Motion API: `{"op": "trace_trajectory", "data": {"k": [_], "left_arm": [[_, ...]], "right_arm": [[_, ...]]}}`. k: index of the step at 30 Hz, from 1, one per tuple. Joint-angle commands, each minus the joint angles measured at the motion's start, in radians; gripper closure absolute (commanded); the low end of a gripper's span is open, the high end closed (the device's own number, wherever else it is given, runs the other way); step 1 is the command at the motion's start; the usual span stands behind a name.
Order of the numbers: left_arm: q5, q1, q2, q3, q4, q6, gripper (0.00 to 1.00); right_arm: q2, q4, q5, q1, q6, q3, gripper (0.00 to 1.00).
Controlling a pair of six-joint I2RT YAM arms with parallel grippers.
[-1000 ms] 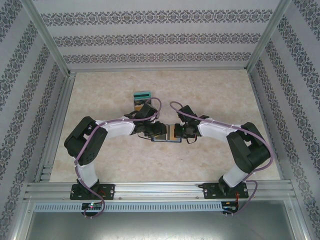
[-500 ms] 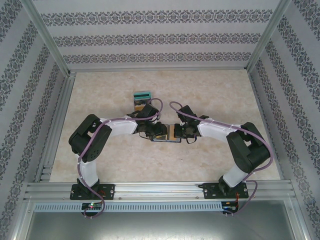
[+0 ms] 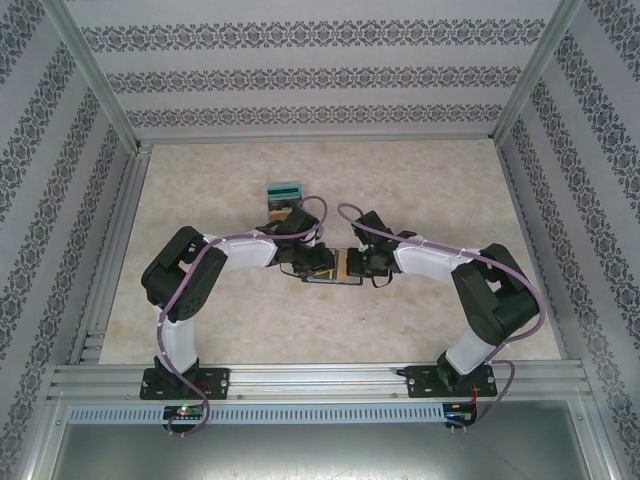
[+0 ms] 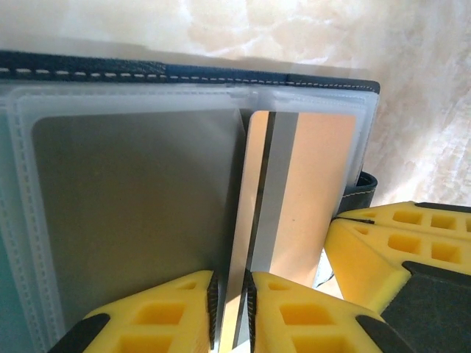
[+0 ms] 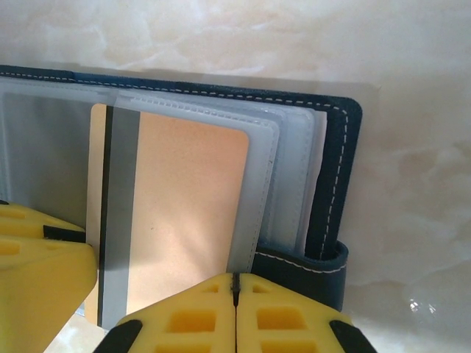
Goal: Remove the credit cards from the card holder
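Note:
The navy card holder (image 3: 330, 279) lies open on the table between both grippers. Its dark stitched edge (image 4: 147, 73) and snap tab (image 5: 302, 272) show. A peach credit card (image 4: 309, 191) with a grey stripe sits in the right clear sleeve, and a grey card (image 4: 132, 213) in the left sleeve. My left gripper (image 4: 232, 309) straddles the peach card's left margin, its jaws a narrow gap apart. My right gripper (image 5: 237, 294) is shut, its tips on the sleeve's near edge beside the peach card (image 5: 184, 213).
A few overlapping cards, teal, dark and orange, lie just behind the left wrist. Aluminium rails and patterned walls ring the table. Bare marbled tabletop (image 3: 440, 190) lies to the rear and at both sides.
The left arm has edged right, still over the card holder. The right arm and the holder have stayed put.

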Motion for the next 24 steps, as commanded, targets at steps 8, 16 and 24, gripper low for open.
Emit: {"op": "trace_trajectory", "data": {"k": [8, 16, 24], "left_arm": [[0.041, -0.003, 0.031, 0.016, 0.037, -0.009, 0.85], [0.018, 0.014, -0.003, -0.017, 0.041, -0.017, 1.00], [0.013, 0.050, -0.060, -0.072, 0.051, -0.012, 1.00]], "right_arm": [[0.034, -0.017, -0.012, 0.017, -0.001, 0.019, 0.92], [0.038, -0.022, -0.003, 0.010, 0.000, 0.013, 0.92], [0.039, -0.021, -0.007, -0.002, 0.002, 0.007, 0.92]]}}
